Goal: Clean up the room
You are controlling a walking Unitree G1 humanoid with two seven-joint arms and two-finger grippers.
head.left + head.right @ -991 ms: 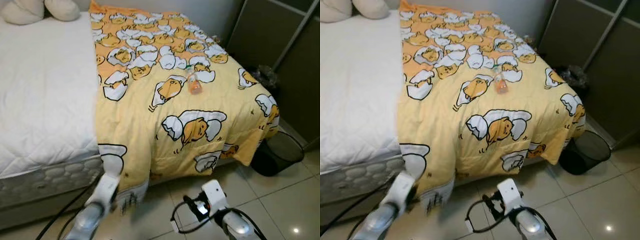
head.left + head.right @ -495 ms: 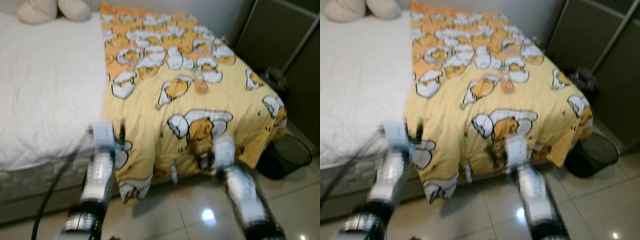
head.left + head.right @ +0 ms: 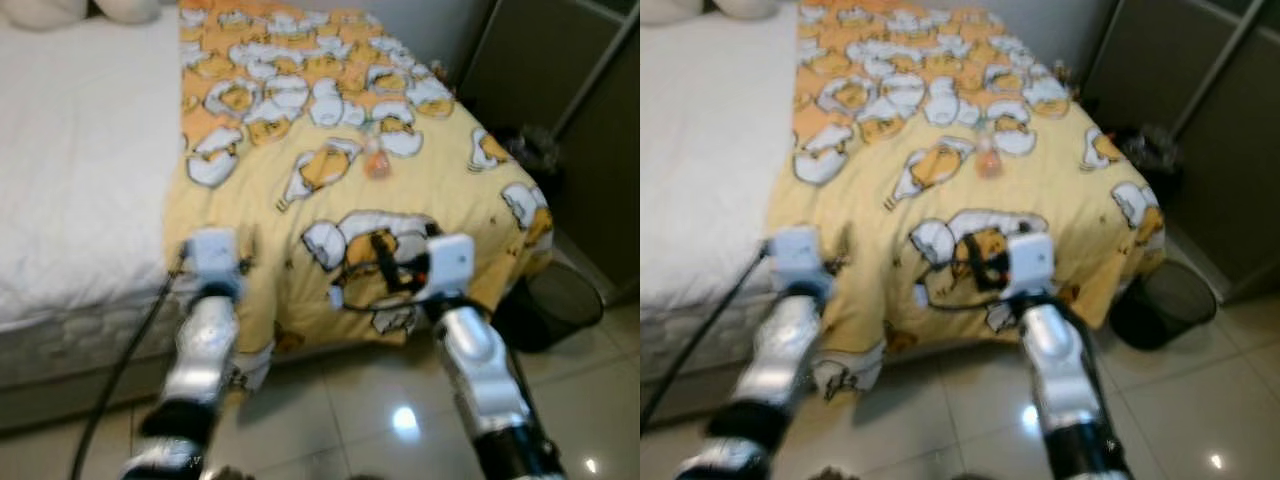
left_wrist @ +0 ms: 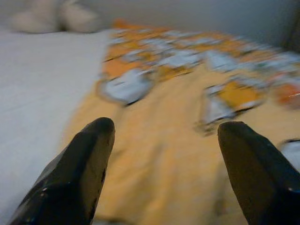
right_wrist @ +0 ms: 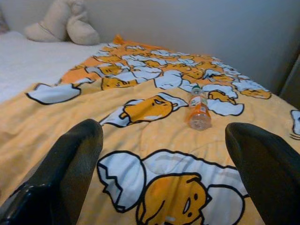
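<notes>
An orange bottle (image 3: 377,160) lies on its side on the yellow egg-print blanket (image 3: 460,190), past the middle of the bed. My right gripper (image 3: 392,262) is raised at the blanket's foot edge, open, and points toward the bottle (image 5: 198,110), which lies well beyond its fingers (image 5: 75,159). My left gripper (image 3: 240,262) is up at the near edge where the blanket meets the white sheet (image 3: 80,170). It stands open (image 4: 167,125) with nothing between its fingers. The eye views are blurred.
A black wastebasket (image 3: 560,300) stands on the tiled floor (image 3: 340,420) at the bed's right corner. A dark bag (image 3: 530,150) and dark sliding doors (image 3: 570,70) are behind it. A cream plush toy (image 5: 63,26) sits at the head of the bed.
Both arms have lifted from low near the floor up to the bed's edge, and the right gripper now reaches over the blanket. The camera has shifted a little.
</notes>
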